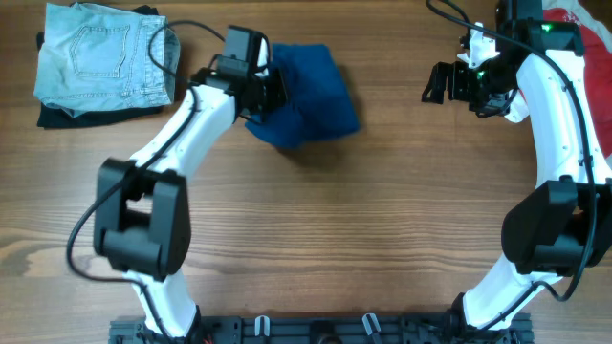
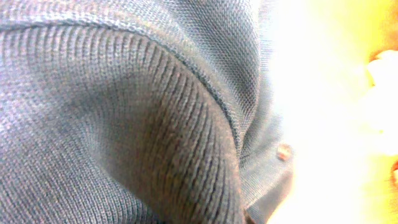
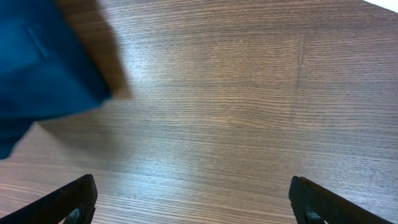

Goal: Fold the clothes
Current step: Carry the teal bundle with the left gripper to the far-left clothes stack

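The clothes (image 1: 311,96) are a dark blue shirt held up in the air over the back middle of the table. My left gripper (image 1: 275,92) is holding the shirt up by its left part, shut on the cloth. Ribbed blue knit (image 2: 155,118) fills the left wrist view, with a small button (image 2: 283,151) showing; the fingers themselves are hidden by the cloth. Well to the right of the shirt, my right gripper (image 1: 438,84) stands wide open over bare wood. In the right wrist view, nothing lies between its fingertips (image 3: 74,200), and the shirt (image 3: 43,68) shows at the upper left.
A folded pair of light blue jeans (image 1: 100,57) lies on a dark garment at the back left corner. Something red (image 1: 574,24) sits at the back right behind the right arm. The wooden table (image 1: 335,220) shows bare wood in front of the shirt.
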